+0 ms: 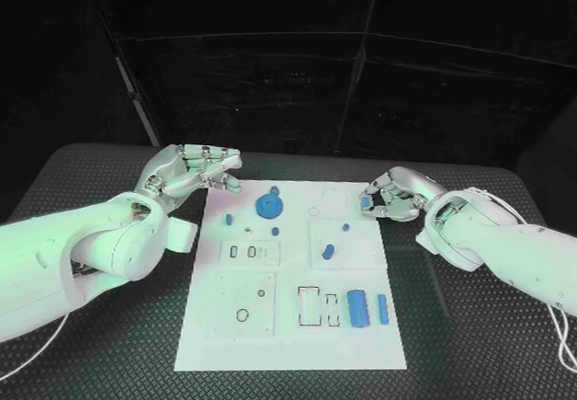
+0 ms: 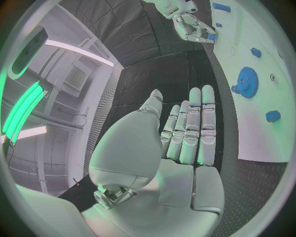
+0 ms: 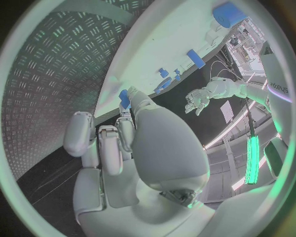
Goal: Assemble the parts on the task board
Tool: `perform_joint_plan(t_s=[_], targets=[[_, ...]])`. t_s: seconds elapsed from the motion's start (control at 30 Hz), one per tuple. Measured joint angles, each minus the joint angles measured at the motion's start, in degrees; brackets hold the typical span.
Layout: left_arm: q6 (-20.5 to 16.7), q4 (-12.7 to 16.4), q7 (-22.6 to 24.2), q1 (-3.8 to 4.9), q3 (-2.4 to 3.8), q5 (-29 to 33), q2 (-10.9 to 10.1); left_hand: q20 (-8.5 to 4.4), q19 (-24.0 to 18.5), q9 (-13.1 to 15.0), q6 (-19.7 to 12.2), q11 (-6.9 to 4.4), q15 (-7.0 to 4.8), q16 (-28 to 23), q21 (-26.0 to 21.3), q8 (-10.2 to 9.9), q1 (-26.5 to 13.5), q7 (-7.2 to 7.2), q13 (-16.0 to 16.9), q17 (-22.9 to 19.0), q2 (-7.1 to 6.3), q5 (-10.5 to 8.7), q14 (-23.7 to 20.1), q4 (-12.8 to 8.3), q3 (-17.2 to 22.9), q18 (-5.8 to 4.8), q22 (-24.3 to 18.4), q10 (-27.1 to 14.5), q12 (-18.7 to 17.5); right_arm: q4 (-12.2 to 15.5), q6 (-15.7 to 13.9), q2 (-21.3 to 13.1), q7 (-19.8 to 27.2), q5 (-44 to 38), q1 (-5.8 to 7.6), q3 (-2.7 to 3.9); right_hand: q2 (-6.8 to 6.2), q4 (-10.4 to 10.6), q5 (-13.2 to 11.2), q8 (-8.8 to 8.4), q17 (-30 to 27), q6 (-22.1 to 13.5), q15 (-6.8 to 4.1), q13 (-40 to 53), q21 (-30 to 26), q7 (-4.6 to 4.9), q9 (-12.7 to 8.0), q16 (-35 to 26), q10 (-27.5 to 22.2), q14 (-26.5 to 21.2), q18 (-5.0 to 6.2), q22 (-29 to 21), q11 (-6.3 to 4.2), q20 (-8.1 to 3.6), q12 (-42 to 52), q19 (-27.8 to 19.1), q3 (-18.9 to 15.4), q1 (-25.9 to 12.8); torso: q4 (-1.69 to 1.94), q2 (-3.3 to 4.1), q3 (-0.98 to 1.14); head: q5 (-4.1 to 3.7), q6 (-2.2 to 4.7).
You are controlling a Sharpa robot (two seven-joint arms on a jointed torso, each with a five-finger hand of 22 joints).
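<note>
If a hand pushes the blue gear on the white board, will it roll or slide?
The blue gear lies flat on the task board, so it would probably slide, not roll. It looks stiff and light. Its toothed rim may give the fingers some grip.

One white task board (image 1: 287,347) lies on one black table (image 1: 475,379). On the board are one blue gear (image 1: 270,203), two blue bars (image 1: 358,306) side by side, and several smaller blue parts (image 1: 327,252). Two robot hands are present, left hand (image 1: 191,170) and right hand (image 1: 393,196).
</note>
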Motion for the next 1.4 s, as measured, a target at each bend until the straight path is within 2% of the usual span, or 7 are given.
perform_joint_plan(t_s=[0.17,0.33,0.47,0.6,0.8,1.07,1.4], targets=[[0.0,0.0,0.0,-0.01,0.00,0.0,-0.1,0.00,0.0,0.0,0.0,0.00,0.00,0.0,0.0,0.0,0.0,0.00,0.0,0.0,0.00,0.00,0.0,0.0,0.0,0.00,0.0,0.0,0.0,3.4,-2.2,-1.4,-0.3,0.0,0.00,0.04,0.16,-0.2,0.0,0.00,0.0,0.0,-0.20,0.0,0.0,0.02,0.0,0.0,0.0,-0.2,0.00,0.1,0.00,0.00,0.0,0.0,0.2,-0.2,-0.02,-0.11,-0.01,0.13,0.05],[0.0,0.0,0.0,-0.01,0.00,0.0,-0.2,0.00,0.0,0.0,0.0,0.00,0.00,0.0,0.0,0.0,0.0,0.00,0.0,0.0,0.00,0.00,0.0,0.0,0.0,0.00,0.0,0.0,0.0,9.4,-3.8,-1.9,-2.2,-0.5,0.04,0.05,0.16,-0.4,0.2,0.00,0.0,0.0,-0.20,-0.4,0.0,0.02,0.0,0.0,-0.2,-0.2,0.00,0.1,-0.20,-0.01,0.0,0.0,0.4,-0.2,-0.04,-0.18,-0.05,0.29,0.15],[0.0,0.0,0.0,-0.01,0.00,0.0,-0.2,0.00,0.0,0.0,0.0,0.00,0.00,0.0,0.0,0.0,0.0,0.00,0.0,0.0,0.00,0.00,0.0,0.0,0.0,0.00,0.0,0.0,0.0,13.6,-4.8,0.0,-5.3,-2.3,0.07,0.08,0.18,-0.6,0.0,0.00,0.0,0.0,-0.20,-0.8,0.0,0.02,0.0,0.0,-0.2,-0.2,0.00,0.1,-0.20,-0.20,-0.4,-0.2,0.6,-0.2,-0.03,-0.20,-0.06,0.51,0.24],[0.0,-0.2,0.0,0.00,0.00,0.0,-0.1,0.00,0.0,0.0,0.0,0.00,0.00,0.0,0.0,0.0,0.0,0.00,0.0,0.0,0.00,0.00,0.0,0.0,0.0,0.00,0.0,0.0,0.0,15.8,-5.1,3.5,-8.5,-4.6,0.07,0.03,0.31,-0.5,-0.2,0.00,0.0,0.0,-0.20,-1.0,0.0,0.02,0.0,0.0,-0.4,-0.2,0.01,0.0,-0.40,-0.20,-0.5,-0.2,0.7,-0.3,0.05,-0.20,-0.05,0.90,0.15],[0.1,-0.6,-0.1,0.01,0.00,0.0,0.2,0.00,0.0,0.0,0.0,0.00,0.00,0.0,0.0,0.0,0.0,0.00,0.0,0.1,0.00,0.00,0.0,0.0,0.0,0.00,0.0,0.4,0.0,16.8,-4.9,7.9,-12.7,-8.1,-0.07,-0.10,0.45,-0.6,-0.6,0.00,0.0,0.0,-0.20,-1.1,0.0,-0.01,0.0,0.0,-0.4,-0.2,0.00,-0.1,-0.40,-0.20,-0.9,-0.2,0.9,-0.4,0.11,-0.16,-0.12,1.61,-0.08],[0.2,-1.0,-0.1,0.02,0.00,0.0,0.5,0.00,0.0,0.0,0.4,-0.12,0.00,-0.2,0.2,0.0,0.0,0.01,0.1,0.4,0.00,0.00,0.0,0.0,0.0,0.00,0.0,1.1,0.0,16.9,-3.4,11.9,-17.3,-12.6,-0.54,-2.12,0.45,-0.5,-0.7,0.00,0.0,-0.1,-0.19,-1.3,0.0,-0.05,0.0,0.0,-0.4,-0.2,0.01,-0.2,-0.40,-0.20,-0.9,-0.2,1.0,-0.4,0.02,-0.07,-0.14,2.41,-0.46],[0.2,-1.4,-0.2,0.03,0.00,0.0,0.9,-0.19,-0.2,0.0,0.4,-0.21,0.00,-0.2,0.2,0.0,0.0,0.01,0.3,0.6,0.00,0.00,0.0,-0.2,-0.2,0.00,0.1,1.9,0.0,15.0,-1.1,15.6,-20.5,-16.2,-1.75,-3.00,0.45,-0.5,-1.0,0.00,0.0,-0.1,-0.19,-1.3,0.0,-0.14,0.0,0.0,-0.4,-0.2,0.00,-0.5,-0.39,-0.39,-1.4,-0.4,1.0,-0.4,-0.02,0.01,-0.12,3.21,-0.91]])
